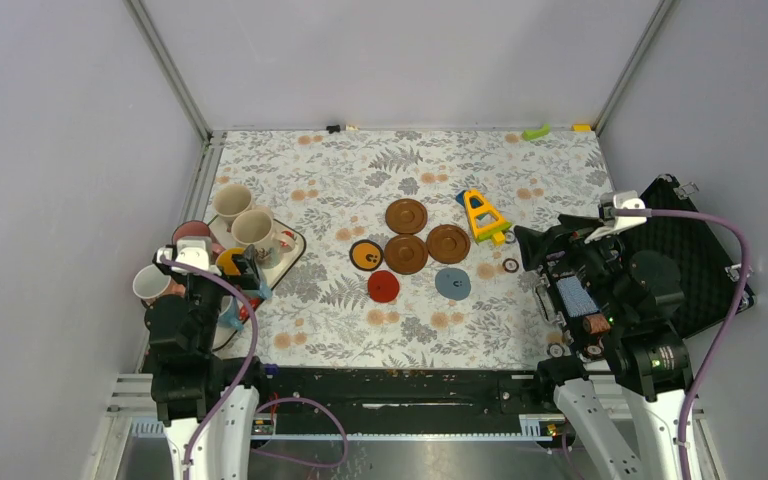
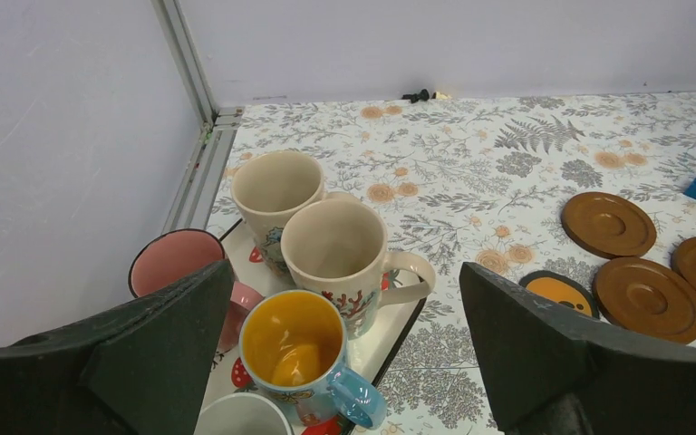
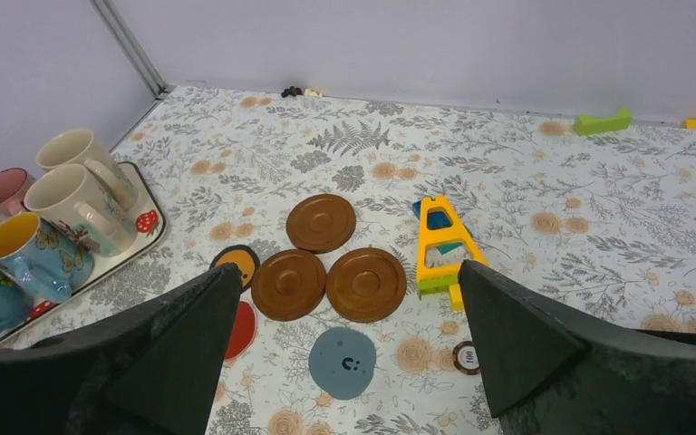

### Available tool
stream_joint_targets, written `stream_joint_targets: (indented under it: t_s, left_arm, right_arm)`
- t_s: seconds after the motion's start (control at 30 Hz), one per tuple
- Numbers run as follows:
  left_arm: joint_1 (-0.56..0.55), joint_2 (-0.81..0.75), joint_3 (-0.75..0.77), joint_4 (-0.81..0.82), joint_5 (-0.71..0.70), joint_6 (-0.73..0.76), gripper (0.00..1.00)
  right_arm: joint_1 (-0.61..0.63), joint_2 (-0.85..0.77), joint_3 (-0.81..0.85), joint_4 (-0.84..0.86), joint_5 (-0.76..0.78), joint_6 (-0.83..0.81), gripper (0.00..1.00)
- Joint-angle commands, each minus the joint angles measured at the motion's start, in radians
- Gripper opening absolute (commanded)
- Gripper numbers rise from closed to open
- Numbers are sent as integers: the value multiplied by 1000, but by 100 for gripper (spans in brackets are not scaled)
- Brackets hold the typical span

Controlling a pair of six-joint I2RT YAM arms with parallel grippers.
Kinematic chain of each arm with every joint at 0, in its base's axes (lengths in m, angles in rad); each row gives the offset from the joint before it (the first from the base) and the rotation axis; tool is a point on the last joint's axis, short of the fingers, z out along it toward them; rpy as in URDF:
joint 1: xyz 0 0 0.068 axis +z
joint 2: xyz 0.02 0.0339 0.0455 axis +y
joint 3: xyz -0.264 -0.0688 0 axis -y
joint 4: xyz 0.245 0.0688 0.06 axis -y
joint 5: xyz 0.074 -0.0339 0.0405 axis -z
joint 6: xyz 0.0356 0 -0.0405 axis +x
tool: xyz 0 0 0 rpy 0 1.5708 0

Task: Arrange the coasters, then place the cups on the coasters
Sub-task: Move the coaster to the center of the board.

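Observation:
Three dark brown coasters (image 1: 406, 215) (image 1: 405, 254) (image 1: 448, 243) lie mid-table with an orange one (image 1: 365, 255), a red one (image 1: 383, 286) and a grey-blue one (image 1: 453, 283). The cups stand on a strawberry tray (image 2: 390, 331) at the left: two cream (image 2: 276, 186) (image 2: 333, 240), a pink (image 2: 172, 258), a blue with yellow inside (image 2: 292, 340) and a white (image 2: 240, 417). My left gripper (image 2: 344, 272) hovers open above the blue cup. My right gripper (image 3: 349, 269) hangs open right of the coasters.
A yellow toy (image 1: 483, 215) lies right of the brown coasters, with a poker chip (image 3: 465, 356) near it. A green block (image 1: 535, 131) sits at the far edge. A black foam-lined case (image 1: 700, 260) is at the right. Walls enclose the table on three sides.

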Motion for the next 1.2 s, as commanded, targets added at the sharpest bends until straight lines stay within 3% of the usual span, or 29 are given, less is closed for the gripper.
stream_joint_targets:
  t_s: [0.0, 0.13, 0.27, 0.4, 0.53, 0.63, 0.8, 0.97, 1.17]
  left_arm:
    - [9, -13, -1, 50, 46, 19, 99]
    - [18, 1, -2, 44, 50, 31, 99]
    - [18, 37, -12, 17, 120, 134, 99]
    - [18, 111, -50, 37, 113, 225, 99]
    - [18, 204, -141, 129, 78, 186, 99]
    - [17, 259, -144, 109, 89, 207, 99]
    - [18, 288, -189, 147, 126, 218, 99]
    - [18, 304, -189, 184, 54, 196, 99]
    - [18, 296, -213, 208, 56, 198, 99]
  right_arm:
    - [-11, -6, 2, 62, -11, 1, 98]
    - [-10, 2, -120, 212, -92, -72, 98]
    - [-25, 31, -250, 336, -59, -168, 98]
    - [-47, 56, -267, 341, -116, -146, 98]
    - [-51, 62, -301, 372, -222, -122, 98]
    - [-59, 76, -311, 383, -240, -119, 98]
    - [-64, 103, -301, 365, -261, -121, 99]
    - [-65, 160, -251, 343, -271, -51, 98]
    - [-65, 429, 28, 139, -259, -58, 94]
